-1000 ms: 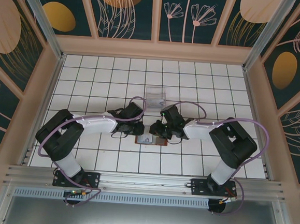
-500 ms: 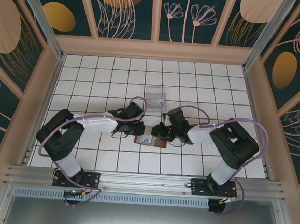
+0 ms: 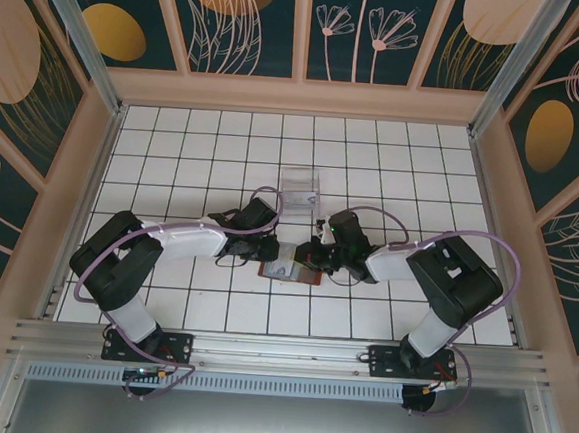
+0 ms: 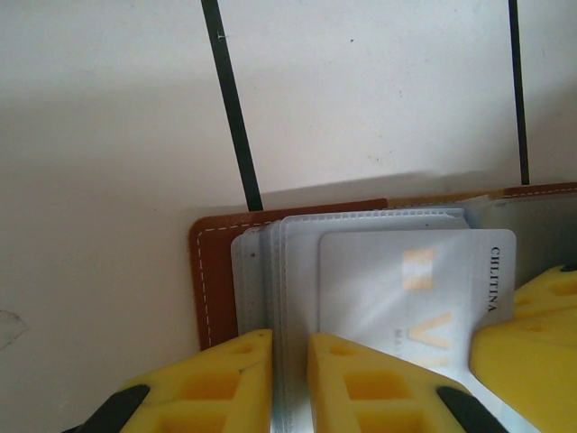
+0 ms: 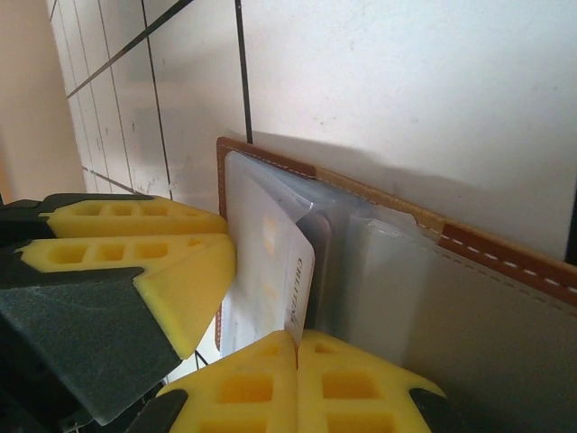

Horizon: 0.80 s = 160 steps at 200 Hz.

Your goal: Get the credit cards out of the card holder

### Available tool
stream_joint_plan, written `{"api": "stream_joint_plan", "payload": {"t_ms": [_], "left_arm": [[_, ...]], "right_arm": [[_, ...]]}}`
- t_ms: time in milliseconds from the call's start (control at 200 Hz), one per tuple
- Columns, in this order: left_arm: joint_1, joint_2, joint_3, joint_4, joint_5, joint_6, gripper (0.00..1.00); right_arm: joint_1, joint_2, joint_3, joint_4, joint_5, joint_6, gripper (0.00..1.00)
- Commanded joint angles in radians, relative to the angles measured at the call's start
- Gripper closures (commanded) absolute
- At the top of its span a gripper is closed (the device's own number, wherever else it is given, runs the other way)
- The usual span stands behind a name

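Now, R fingers pinching card, holder open

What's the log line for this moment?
left gripper: shut on card holder sleeves | right gripper: shut on credit card | card: not yet clear of holder

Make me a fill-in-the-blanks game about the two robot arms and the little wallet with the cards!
1. The card holder has a ___ leather cover.
2. The left gripper and the right gripper are both ___ at the tips.
3. The clear sleeves of the card holder are pinched by the ___ gripper.
4. The credit card is pinched at its edge by the ___ gripper.

Missing words: brown, yellow, left, right.
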Motion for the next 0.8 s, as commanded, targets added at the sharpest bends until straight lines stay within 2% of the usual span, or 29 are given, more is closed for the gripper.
{"api": "stream_joint_plan", "payload": {"t_ms": [0,796], "left_arm": [[-0.014,0.067,-0.049,-0.081,-0.017,-0.007,0.81],[-0.013,0.003,-0.062,-0.092,-0.020,-0.015,0.81]], "right_arm": [[-0.008,-0.035,-0.029,-0.008,-0.043,-0.016,0.96],[-0.061,-0.198,-0.010,-0.276,0.032,-0.142,1.00]]}}
